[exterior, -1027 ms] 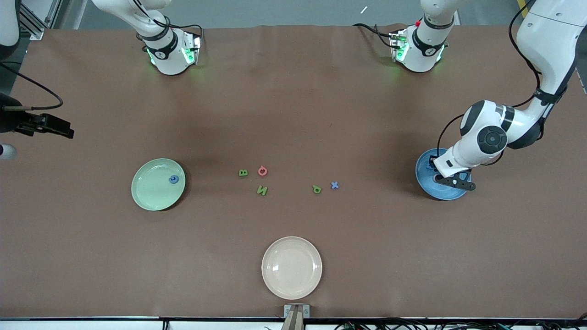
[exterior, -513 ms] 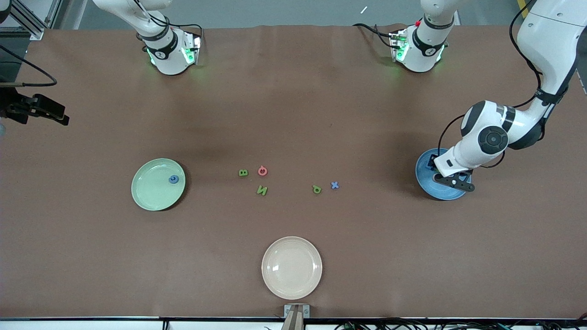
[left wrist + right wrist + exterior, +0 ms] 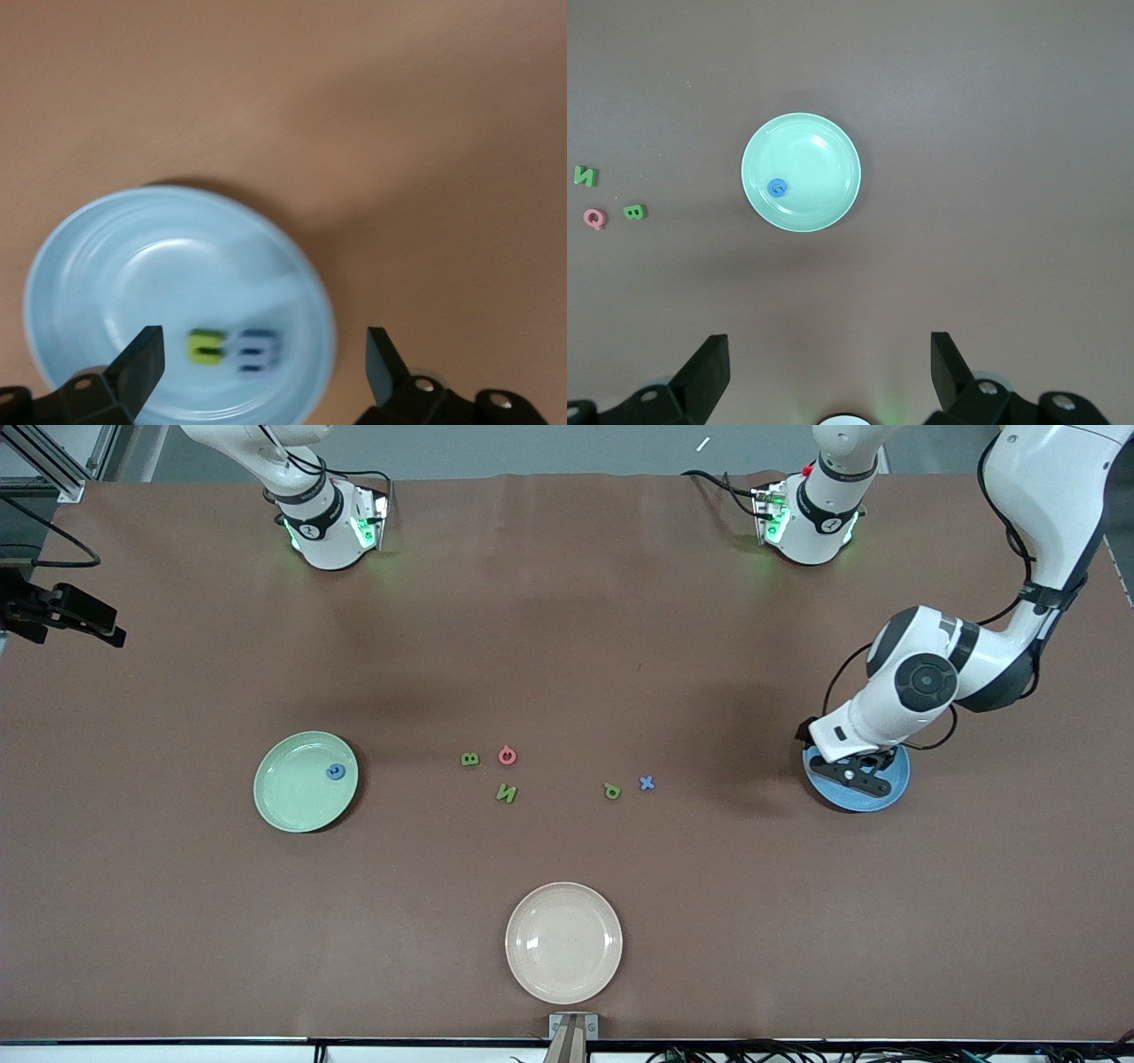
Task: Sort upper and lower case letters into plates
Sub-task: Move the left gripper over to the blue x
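- Left gripper [image 3: 257, 354] hung with jaws apart over the round blue plate [image 3: 893, 790] near the table's left-arm edge.
- Right gripper [image 3: 824, 363], jaws apart, waited high above the table.
- Five chunky toy letters [image 3: 506, 793] lay mid-table; probably light and rigid, best pinched across flat sides.

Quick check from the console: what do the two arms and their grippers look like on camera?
Both arms are glossy white with dark grey joint bands and black cables along the links; the bases glow green. The left gripper and the right gripper are black, with short wedge-shaped fingers showing small silver screws.
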